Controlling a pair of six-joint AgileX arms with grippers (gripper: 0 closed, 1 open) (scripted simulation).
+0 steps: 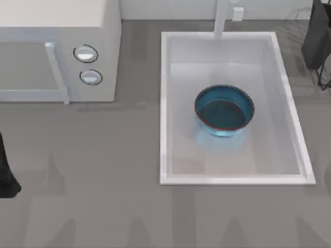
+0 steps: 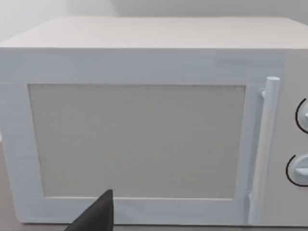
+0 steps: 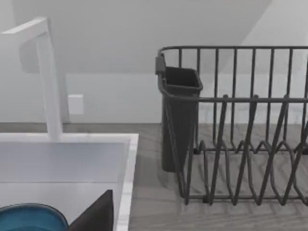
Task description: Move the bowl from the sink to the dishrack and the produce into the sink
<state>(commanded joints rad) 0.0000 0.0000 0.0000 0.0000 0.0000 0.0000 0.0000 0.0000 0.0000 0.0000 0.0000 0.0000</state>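
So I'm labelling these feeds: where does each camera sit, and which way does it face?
Top view: above the table, looking down on the sink, the bowl and the microwave.
Left wrist view: on the left arm, facing the microwave door; a dark gripper finger shows.
Right wrist view: on the right arm, facing the faucet and dishrack; a finger shows.
Shared: top and right wrist views both show the bowl.

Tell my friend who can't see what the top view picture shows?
A shiny blue bowl sits upright in a big white sink, which has a white faucet at its far end. A white microwave with two round knobs stands to the left of the sink on the grey counter, and part of a dark dishrack peeks in at the right edge.
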